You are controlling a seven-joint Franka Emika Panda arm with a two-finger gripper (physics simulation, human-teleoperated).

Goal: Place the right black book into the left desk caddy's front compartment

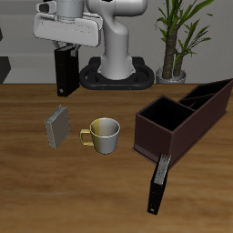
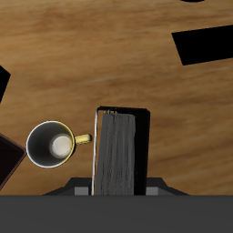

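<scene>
My gripper is shut on the right black book, a black slab with grey pages between its covers that hangs upright from the fingers above the back part of the table. In the wrist view the book fills the space between my fingertips. The left desk caddy, a long dark maroon-brown box with an inner divider, stands far across the table from the held book. Both its compartments look empty. A dark corner in the wrist view may be its edge.
A cream mug with a yellow handle stands mid-table between the gripper and the caddy, and shows in the wrist view. A small grey book stands beside it. A slimmer black book stands clear of the caddy's front end. A potted plant stands at the back.
</scene>
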